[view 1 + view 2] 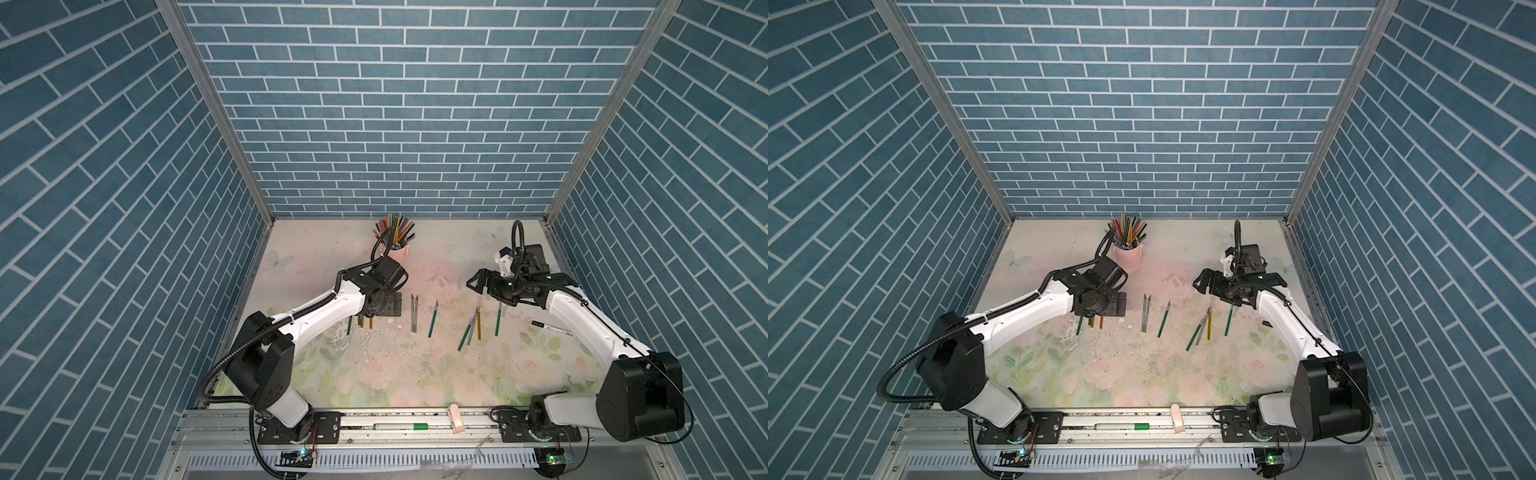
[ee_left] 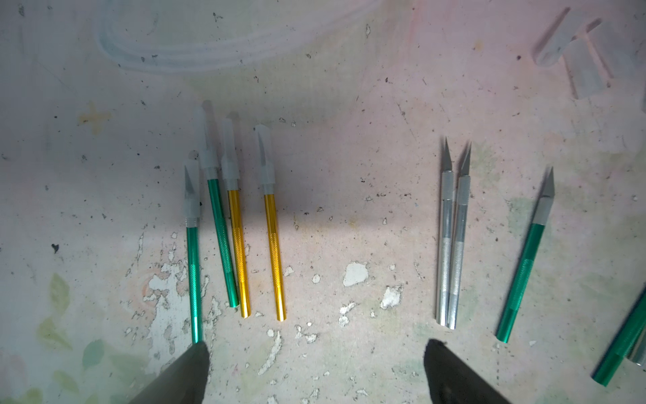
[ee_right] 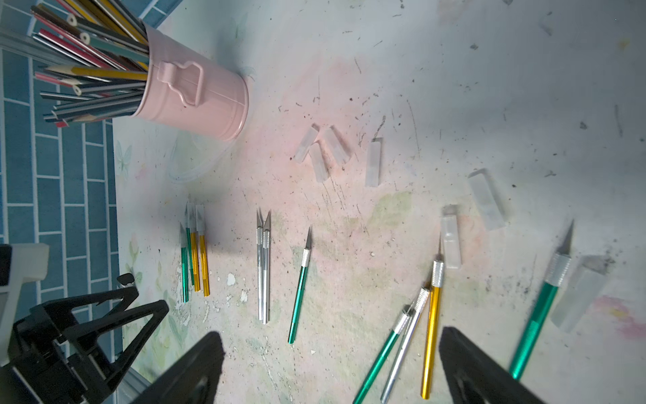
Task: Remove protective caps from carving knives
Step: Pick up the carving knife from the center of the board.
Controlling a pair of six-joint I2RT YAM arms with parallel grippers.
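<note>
Carving knives (image 2: 274, 255) (four capped) lie beneath left gripper (image 2: 318, 349).

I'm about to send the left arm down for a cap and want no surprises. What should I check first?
1. Left gripper open and empty: ok.
2. Right gripper open and empty: ok.
3. Four capped knives in the left wrist view: ok.
4. Gold capped knife lies apart from the rest: ok.
5. Other three capped knives spaced for fingers: not ok, bunched.
6. Loose caps clear of capped knives: ok.
</note>
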